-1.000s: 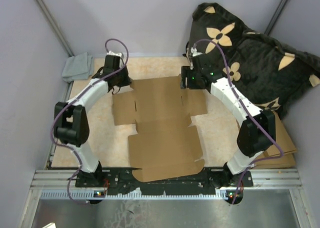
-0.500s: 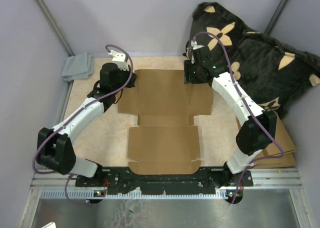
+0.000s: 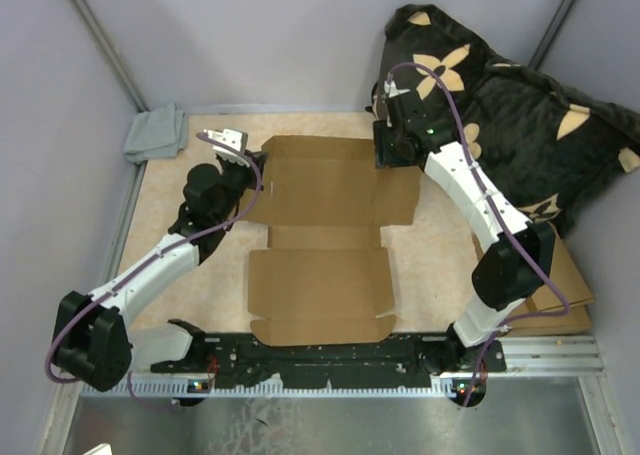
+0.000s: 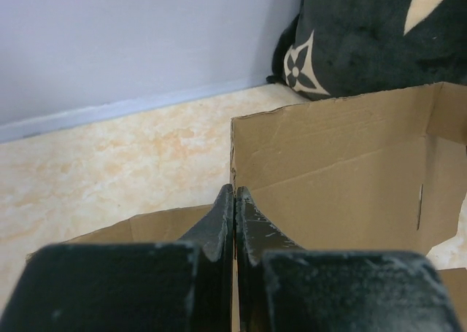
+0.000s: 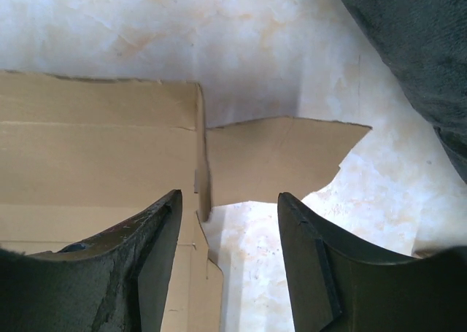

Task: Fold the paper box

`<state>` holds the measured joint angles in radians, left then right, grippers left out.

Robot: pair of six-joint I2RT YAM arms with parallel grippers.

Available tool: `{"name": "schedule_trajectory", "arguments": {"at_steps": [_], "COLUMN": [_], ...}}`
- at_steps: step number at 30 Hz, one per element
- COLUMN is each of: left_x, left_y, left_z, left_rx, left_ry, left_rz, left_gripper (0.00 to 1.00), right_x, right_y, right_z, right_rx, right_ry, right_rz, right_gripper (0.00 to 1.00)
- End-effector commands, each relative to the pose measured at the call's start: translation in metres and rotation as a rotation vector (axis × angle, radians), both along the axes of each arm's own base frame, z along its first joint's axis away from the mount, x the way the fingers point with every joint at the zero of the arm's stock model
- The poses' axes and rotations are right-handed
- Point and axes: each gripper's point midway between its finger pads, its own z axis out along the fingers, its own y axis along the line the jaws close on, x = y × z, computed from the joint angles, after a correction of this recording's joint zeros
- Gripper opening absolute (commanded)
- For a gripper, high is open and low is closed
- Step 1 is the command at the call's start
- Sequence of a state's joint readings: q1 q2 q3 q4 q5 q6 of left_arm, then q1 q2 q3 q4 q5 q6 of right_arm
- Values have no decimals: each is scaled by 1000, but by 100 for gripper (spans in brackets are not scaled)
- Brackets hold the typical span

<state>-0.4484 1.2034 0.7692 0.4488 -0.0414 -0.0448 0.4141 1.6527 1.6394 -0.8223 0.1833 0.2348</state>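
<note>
I am logging: left gripper point(image 4: 234, 222) pinching the paper box point(image 3: 320, 190) far-left flap, fingers closed; right gripper point(image 5: 230, 201) gaping, straddling its far-right flap.

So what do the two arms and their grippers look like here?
The left arm and right arm have white shells with black joints, and a purple cable loops along each. The left gripper and right gripper have matte black, scuffed, tapering fingers.

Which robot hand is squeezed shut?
The left gripper, its fingers pressed together on an edge of the cardboard box. The right gripper is open, straddling a flap.
</note>
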Motion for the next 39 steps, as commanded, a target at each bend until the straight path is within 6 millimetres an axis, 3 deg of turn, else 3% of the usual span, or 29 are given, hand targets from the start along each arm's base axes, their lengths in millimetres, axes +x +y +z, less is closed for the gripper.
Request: {"name": "schedule_trajectory", "arguments": {"at_steps": [1,6,9,14,23,25,28,31,34,36,39], "left_x": [-7,-19,-28,-35,-35,-35,-37,-38,-37,-37,-35], "left_y": [-3,-5,-4,-3,1,3,5,6,7,7,9], "left_z": [45,52,55,60,62,63,68,73,78,78,75], "left_rx": [-3,14,14,21,13,2,-37,-47,-33,-12,33], "left_ry": [-182,-270,-322,-382,-386,-383,-372,-333,-261,-227,-165], "left_rz": [-12,-28,-33,-27,5,17,26,27,29,28,39], "left_gripper": [0,0,0,0,0,8,33,45,48,48,49], "right_x": [7,10,15,13,4,5,11,20,29,27,27], "right_y": [3,9,11,14,17,17,19,21,31,40,52], "right_z": [45,55,44,41,31,30,34,41,52,77,100], "right_rx": [26,40,27,29,42,48,71,97,109,118,112], "right_ry": [-105,-113,-81,-62,-22,-26,-55,-106,-185,-286,-420], "right_rz": [28,59,67,81,103,97,76,41,24,30,40], "right_gripper": [55,52,47,26,0,0,0,0,0,0,0]}}
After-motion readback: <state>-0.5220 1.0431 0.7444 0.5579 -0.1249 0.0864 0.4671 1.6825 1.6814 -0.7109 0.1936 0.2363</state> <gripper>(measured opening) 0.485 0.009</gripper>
